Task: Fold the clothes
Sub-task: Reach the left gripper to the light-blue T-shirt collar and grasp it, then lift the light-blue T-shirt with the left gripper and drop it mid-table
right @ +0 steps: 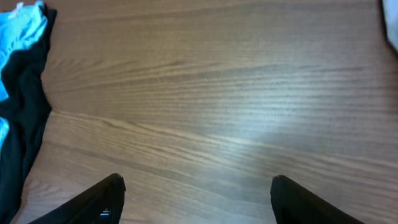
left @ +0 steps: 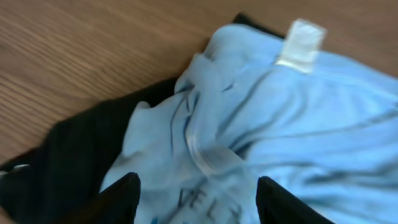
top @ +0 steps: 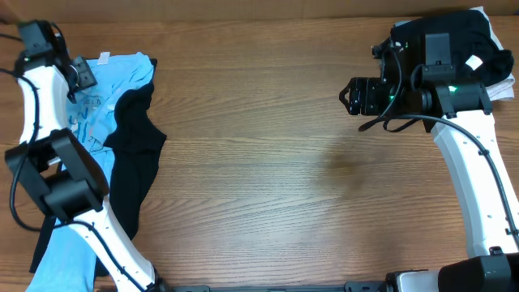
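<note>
Hovering over the target: left gripper (left: 196,186) sits straight above the light blue T-shirt (left: 292,124), jaws apart, nothing pinched between them that I can see.

- Collar seam (left: 208,157) runs into the gap between the jaws. White neck tag (left: 301,40) lies further ahead, past the fingertips.
- Shirt is crumpled along the left edge of the tabletop (top: 268,170). Its long axis runs parallel to that edge, from the far-left corner towards the near-left corner, and the middle stretch is hidden under the left arm.
- Black garment (top: 134,154) overlaps the shirt on the side facing the tabletop's centre. In the left wrist view it touches the blue cloth just beside the left-hand finger.
- Right gripper (top: 353,96) is near the far-right corner, pointing across the table, jaws open over bare wood. It's well apart from the shirt, which shows only in the top-left corner of the right wrist view.
- Dark pile (top: 454,32) sits behind it at the far-right corner.

My read: left arm is nearer, so the first grab is its job, a straight drop and close on the collar. Risk is catching black cloth along with blue. Right arm would need to cross the whole tabletop to help.
</note>
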Tool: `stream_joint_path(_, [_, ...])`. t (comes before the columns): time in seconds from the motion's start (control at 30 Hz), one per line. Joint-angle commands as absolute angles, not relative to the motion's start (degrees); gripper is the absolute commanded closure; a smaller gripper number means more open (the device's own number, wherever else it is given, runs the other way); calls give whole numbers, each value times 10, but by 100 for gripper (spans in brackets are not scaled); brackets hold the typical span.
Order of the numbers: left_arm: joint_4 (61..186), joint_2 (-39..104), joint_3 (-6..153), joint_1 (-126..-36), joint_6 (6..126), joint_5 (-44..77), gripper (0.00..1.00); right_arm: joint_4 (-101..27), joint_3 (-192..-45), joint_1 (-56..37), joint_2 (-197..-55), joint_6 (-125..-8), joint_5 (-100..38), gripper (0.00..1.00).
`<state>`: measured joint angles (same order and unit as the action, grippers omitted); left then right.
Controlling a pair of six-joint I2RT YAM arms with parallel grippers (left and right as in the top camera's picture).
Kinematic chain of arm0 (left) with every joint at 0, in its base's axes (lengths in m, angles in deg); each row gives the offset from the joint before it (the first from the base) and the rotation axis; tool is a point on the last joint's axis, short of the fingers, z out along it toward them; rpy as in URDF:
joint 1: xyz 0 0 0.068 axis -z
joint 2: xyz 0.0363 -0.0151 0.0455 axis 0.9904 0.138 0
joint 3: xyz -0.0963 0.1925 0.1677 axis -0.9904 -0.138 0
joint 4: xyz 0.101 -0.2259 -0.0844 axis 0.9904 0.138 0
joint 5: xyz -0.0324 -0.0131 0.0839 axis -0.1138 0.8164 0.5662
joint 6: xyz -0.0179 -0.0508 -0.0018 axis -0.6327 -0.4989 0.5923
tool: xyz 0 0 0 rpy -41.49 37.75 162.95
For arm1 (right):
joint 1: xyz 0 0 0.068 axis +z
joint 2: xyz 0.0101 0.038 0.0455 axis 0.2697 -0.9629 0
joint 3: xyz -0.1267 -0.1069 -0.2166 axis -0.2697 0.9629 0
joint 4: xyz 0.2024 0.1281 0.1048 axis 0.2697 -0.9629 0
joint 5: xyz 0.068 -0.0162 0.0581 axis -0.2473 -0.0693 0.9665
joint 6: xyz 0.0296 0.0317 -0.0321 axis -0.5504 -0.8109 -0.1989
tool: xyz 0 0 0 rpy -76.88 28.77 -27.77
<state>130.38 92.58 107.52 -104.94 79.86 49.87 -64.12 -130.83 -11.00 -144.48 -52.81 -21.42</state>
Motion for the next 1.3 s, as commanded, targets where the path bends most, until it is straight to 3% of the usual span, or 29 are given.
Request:
stream_joint_path(0.0, [1280, 957, 1088, -1047, 766, 521, 37, -650, -1321, -108, -1446, -527, -211, 21])
stream_joint_path(0.23, [1238, 995, 1088, -1045, 767, 501, 29, -653, -1321, -108, -1446, -527, -211, 21])
stream_joint_path(0.3, [1234, 997, 1088, -1045, 766, 482, 40, -650, -1321, -108, -1446, -527, -211, 21])
stream_joint_path(0.53, [1229, 995, 1091, -1044, 767, 459, 95, -648, -1321, -108, -1446, -527, -211, 21])
stream_joint_path(0.8, [1335, 955, 1190, -1043, 767, 459, 96, -635, -1321, -108, -1446, -527, -211, 21])
stream_joint_path(0.9, [1393, 929, 1254, -1040, 769, 445, 96, -634, -1321, -108, -1446, -527, -211, 27])
stream_joint_path(1.0, [1459, 895, 1316, -1033, 769, 398, 96, -634, -1322, -108, -1444, -534, -211, 35])
stream_joint_path(1.27, [1599, 780, 1393, -970, 771, 247, 96, -638, -1323, -122, -1415, -558, -211, 38])
